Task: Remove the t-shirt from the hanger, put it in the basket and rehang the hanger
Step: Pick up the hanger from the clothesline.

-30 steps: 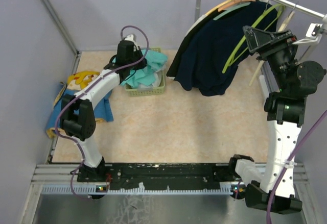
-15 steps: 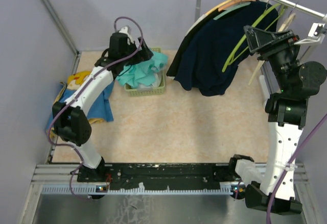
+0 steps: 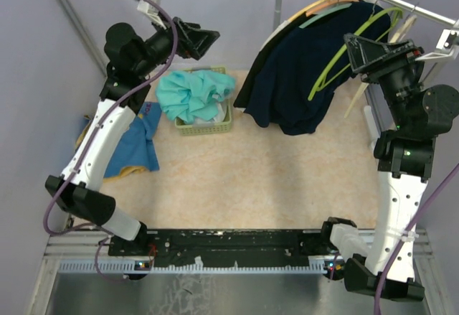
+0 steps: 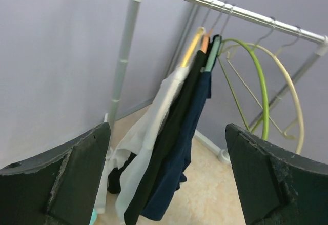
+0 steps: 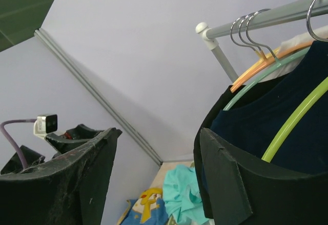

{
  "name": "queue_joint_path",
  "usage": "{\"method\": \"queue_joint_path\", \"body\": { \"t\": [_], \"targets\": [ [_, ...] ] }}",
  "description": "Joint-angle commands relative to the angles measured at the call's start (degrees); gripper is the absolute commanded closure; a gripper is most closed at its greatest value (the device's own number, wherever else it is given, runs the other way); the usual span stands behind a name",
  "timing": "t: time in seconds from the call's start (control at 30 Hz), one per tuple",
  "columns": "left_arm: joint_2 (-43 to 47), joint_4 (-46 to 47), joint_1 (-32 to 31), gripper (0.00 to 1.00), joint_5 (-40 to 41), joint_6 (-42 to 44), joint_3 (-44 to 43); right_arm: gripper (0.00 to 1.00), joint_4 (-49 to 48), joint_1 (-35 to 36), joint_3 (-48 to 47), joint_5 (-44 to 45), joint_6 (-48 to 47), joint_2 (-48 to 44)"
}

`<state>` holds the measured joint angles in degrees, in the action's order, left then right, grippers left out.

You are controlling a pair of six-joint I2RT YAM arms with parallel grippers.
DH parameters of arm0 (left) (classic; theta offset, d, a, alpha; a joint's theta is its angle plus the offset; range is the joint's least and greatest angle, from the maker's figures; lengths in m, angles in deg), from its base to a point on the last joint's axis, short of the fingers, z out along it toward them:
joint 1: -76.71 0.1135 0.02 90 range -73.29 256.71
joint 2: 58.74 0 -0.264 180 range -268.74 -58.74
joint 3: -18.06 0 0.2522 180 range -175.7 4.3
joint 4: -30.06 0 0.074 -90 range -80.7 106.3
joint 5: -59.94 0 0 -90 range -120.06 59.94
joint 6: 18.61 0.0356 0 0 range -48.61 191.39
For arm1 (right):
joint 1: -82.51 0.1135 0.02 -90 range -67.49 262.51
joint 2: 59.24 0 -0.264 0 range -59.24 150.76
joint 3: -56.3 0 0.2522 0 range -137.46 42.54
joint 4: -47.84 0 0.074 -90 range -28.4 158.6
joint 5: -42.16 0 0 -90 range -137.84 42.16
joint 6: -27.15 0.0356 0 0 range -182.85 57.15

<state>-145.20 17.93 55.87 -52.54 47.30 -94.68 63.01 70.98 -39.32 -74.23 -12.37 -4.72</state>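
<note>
A navy t-shirt [image 3: 301, 78] [image 4: 179, 174] [image 5: 266, 117] hangs on a mint-green hanger [image 3: 324, 15] [image 4: 213, 50] on the rail, beside a black garment [image 4: 177, 127] and a white one [image 4: 146, 138]. My left gripper [image 3: 206, 41] [image 4: 166, 133] is raised high at the back left. It points toward the rack, open and empty, well short of the clothes. My right gripper [image 3: 355, 51] [image 5: 159, 133] is up by the rack, to the right of the navy t-shirt and next to a bare lime-green hanger [image 3: 337, 67] [image 5: 294, 120]. It is open with nothing between its fingers.
A teal shirt [image 3: 195, 94] lies heaped in a green basket [image 3: 208, 125] at the back. A blue shirt with a yellow print [image 3: 133, 143] lies on the floor at left. The rail [image 3: 401, 3] also carries a bare cream hanger [image 4: 294, 97]. Walls close in on three sides.
My left gripper was down at the basket on the teal shirt; it has let go, opened wide, risen and turned toward the rack. The right arm has barely moved.
</note>
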Motion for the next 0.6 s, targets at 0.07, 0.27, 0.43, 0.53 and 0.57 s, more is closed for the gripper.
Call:
{"method": "queue_joint_path", "body": {
  "t": [0.07, 0.27, 0.43, 0.53, 0.57],
  "targets": [
    [-10.2, 6.5, -0.5, 0.03, -15.4, 0.8, -5.5, 0.35, -2.0, -0.3, -1.1, 0.1, -1.0, -1.0],
    [-15.9, 16.6, -2.0, 0.05, -22.5, -4.3, -4.1, 0.37, -0.5, -0.3, -1.1, -0.3, -2.0, -1.1],
    [-17.4, 16.4, -5.7, 0.06, -22.4, -0.5, -4.3, 0.37, 0.8, -0.3, -0.8, -0.1, -3.0, -1.4],
    [-17.8, 13.9, -8.2, 0.06, -20.3, 2.1, -4.3, 0.37, 1.1, -0.3, -0.6, 0.2, -3.2, -1.3],
    [-17.9, 13.3, -8.7, 0.06, -19.6, 2.4, -4.2, 0.37, 1.4, -0.3, -0.8, 0.2, -3.2, -1.1]
  ]
}}
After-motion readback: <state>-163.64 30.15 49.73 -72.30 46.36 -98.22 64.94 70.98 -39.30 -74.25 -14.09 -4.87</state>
